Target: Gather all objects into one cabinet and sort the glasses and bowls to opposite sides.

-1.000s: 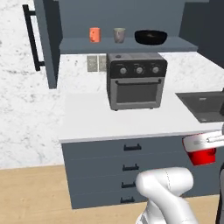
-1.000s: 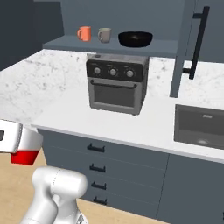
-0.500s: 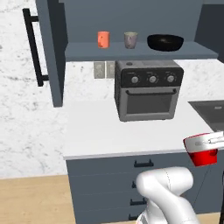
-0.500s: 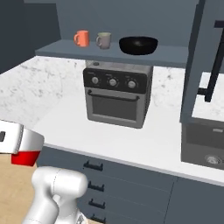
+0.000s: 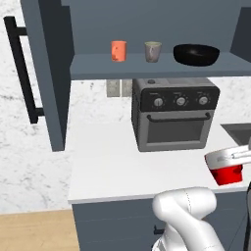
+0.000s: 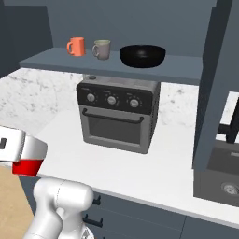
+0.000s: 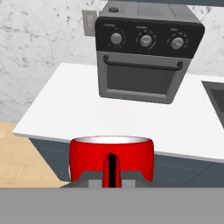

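Pinching the red cup [image 7: 111, 158] low before the counter, the pincer [image 7: 111, 175] has one cup left to shelve, since up ahead the orange cup [image 5: 118, 50], grey cup [image 5: 153, 51] and black bowl [image 5: 196, 54] already sit in the cabinet [image 5: 147, 66], though the hand view misses that shelf.

The cabinet shelf [image 5: 147, 66] carries an orange cup [image 5: 118, 50], a grey-beige cup [image 5: 153, 51] and a black bowl [image 5: 196, 54]. A toaster oven [image 5: 175, 119] stands on the white counter [image 5: 108, 166].

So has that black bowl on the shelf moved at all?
No. The black bowl keeps its place beside the grey cup on the shelf; only the camera drove closer.
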You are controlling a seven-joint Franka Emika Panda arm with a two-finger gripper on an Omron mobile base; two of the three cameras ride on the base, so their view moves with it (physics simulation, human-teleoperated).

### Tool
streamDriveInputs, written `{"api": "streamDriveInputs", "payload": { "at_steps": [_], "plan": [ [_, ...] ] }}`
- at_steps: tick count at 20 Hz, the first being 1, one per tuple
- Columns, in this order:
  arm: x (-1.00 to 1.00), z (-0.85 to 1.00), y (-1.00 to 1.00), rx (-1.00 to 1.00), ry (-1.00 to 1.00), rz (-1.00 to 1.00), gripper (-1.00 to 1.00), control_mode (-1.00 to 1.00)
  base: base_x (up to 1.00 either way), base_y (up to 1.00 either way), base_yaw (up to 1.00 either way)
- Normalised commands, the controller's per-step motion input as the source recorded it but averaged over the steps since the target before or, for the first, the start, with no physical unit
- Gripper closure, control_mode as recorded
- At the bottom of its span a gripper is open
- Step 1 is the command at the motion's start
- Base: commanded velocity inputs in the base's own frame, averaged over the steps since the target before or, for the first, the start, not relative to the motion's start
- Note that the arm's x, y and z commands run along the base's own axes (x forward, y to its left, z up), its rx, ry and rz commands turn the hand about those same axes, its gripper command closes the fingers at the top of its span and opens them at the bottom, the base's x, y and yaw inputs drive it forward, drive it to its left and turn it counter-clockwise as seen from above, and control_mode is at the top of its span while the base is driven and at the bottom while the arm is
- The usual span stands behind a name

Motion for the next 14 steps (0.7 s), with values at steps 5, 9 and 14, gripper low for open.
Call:
{"api": "streamDriveInputs", "payload": {
  "at_steps": [5,9,14],
  "plan": [
    [0.00,0.00,0.00,0.00,0.00,0.00,1.00,1.00,0.63,-0.09,0.00],
    [0.00,0.00,0.00,0.00,0.00,0.00,1.00,1.00,0.74,0.09,0.00],
    [0.00,0.00,0.00,0.00,0.00,0.00,1.00,1.00,0.59,0.14,-0.01]
  ]
}}
